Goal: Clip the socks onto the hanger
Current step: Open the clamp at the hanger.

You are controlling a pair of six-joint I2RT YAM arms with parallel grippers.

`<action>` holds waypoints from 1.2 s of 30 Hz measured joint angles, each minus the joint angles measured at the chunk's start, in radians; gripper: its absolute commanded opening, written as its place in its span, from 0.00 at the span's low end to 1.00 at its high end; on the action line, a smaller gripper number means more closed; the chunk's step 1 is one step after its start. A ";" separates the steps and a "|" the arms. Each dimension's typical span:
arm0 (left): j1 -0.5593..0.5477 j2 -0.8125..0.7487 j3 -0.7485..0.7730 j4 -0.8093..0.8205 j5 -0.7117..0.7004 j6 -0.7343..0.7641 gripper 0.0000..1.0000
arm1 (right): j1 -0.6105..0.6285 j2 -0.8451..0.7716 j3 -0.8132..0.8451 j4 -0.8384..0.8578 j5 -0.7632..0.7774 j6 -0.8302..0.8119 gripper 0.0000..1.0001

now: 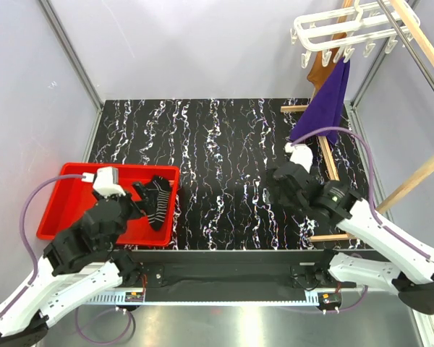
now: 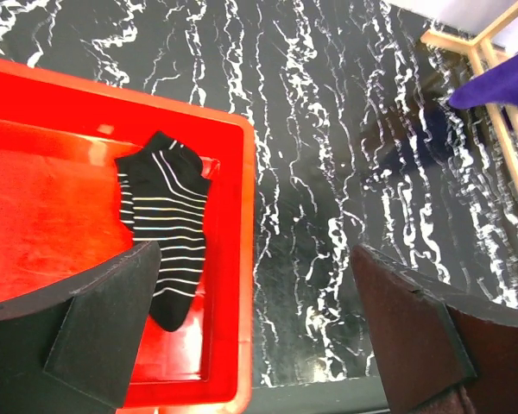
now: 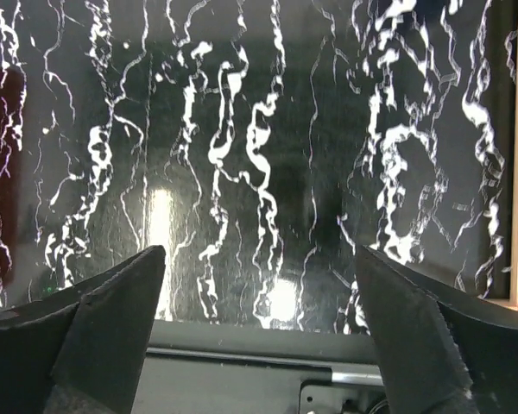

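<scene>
No readable text, label or number shows anywhere.

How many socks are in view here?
1. The sock lies flat in the red tray, by its right wall, its near end clear of the left jaws. Another could be hidden under it or the arm.

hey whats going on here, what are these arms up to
Two robot arms are set to clip socks to a hanger, but nothing is held yet. The left gripper hovers open over a red tray, well above a black striped sock lying in it. The right gripper is open above the marbled table. The white clip hanger is up at the far right by a wooden rack, with a purple cloth just below it.
</scene>
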 measured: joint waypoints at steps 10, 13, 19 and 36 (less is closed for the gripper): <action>0.014 0.448 0.192 0.209 0.256 0.124 0.98 | 0.000 0.293 0.230 -0.004 0.065 -0.108 0.98; 0.043 0.617 0.344 0.341 0.381 0.164 0.95 | 0.000 0.351 0.382 -0.052 0.132 -0.112 0.96; 0.074 0.802 0.504 0.618 0.513 0.215 0.90 | 0.000 0.350 0.650 -0.143 0.250 -0.116 0.92; 0.128 1.138 0.698 0.983 0.717 0.274 0.78 | -0.402 0.526 1.094 0.017 0.196 -0.392 0.61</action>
